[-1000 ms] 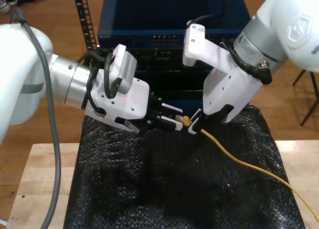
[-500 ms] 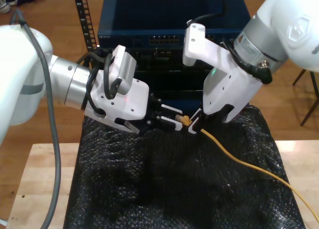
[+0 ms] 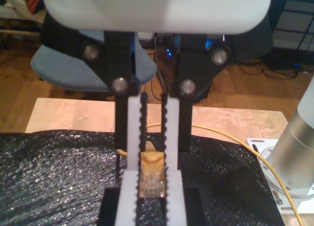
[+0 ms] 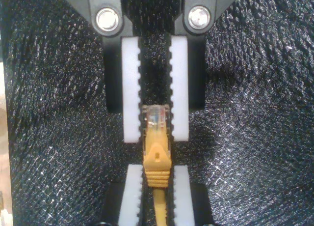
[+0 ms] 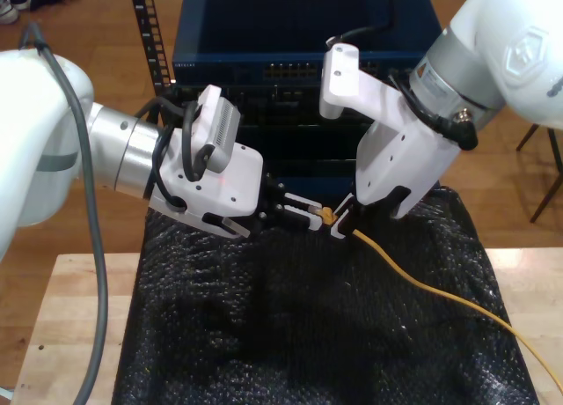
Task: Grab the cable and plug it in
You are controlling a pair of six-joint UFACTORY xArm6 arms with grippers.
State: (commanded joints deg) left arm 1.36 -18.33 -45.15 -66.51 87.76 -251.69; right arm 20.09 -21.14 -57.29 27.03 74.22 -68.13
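The yellow-orange cable (image 5: 422,286) runs from the exterior view's lower right up to its clear plug (image 4: 157,115), held above the black padding. My second gripper (image 5: 341,227), on the arm at the exterior view's right, is shut on the yellow boot (image 4: 157,157) just behind the plug. My first gripper (image 5: 310,213), on the arm at the exterior view's left, meets it head-on. Its toothed white pads (image 4: 130,88) sit against both sides of the clear plug tip (image 3: 152,184), shut on it. In the first wrist view the second gripper (image 3: 153,157) comes down from above.
Black bubble padding (image 5: 290,335) covers the wooden table (image 5: 79,317). A blue network switch (image 5: 299,66) with a row of ports stands behind the grippers, beside a perforated rack rail (image 5: 148,26). A blue chair (image 3: 78,69) lies beyond the table, and an arm's silver base (image 3: 297,147) stands on the table.
My first gripper's fingers have drawn together onto the plug tip, and its arm has shifted slightly. My second gripper still holds the cable in the same place.
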